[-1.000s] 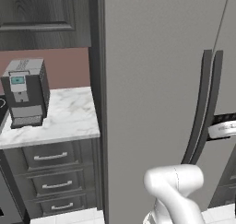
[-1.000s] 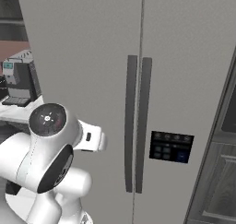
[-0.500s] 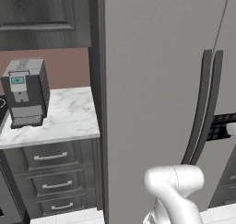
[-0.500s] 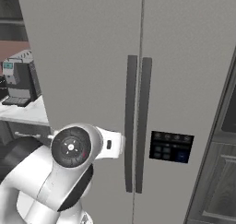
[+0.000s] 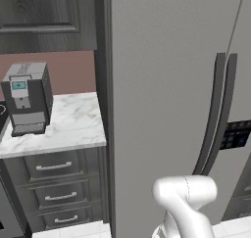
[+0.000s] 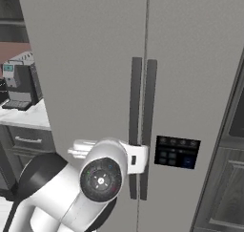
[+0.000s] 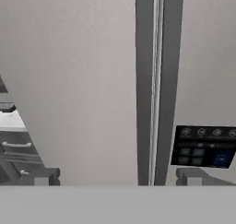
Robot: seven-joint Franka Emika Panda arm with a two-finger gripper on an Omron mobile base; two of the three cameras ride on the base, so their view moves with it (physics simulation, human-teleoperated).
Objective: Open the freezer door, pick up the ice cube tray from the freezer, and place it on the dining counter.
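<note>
The freezer (image 5: 162,85) stands shut. Its door (image 6: 86,73) is the left grey panel, with a long dark bar handle (image 6: 135,116) beside the right door's twin handle. In the hand view the handle (image 7: 144,80) runs straight up the middle. My gripper (image 7: 117,178) is open and faces it from a short way off. Its fingertips (image 7: 41,177) stand wide apart with nothing held. In the right base view my white wrist sits low in front of the handles. The ice cube tray is hidden behind the shut door. The dining counter is out of view.
A coffee machine (image 5: 27,97) stands on a narrow marble top (image 5: 73,129) over dark drawers (image 5: 54,166), left of the freezer. The right door carries a dark control panel (image 6: 176,152). Dark cabinets stand at the far right (image 6: 233,178).
My arm has swung down and in toward the doors. The big joint dropped lower in the right base view, and the hand left the left base view's right edge.
</note>
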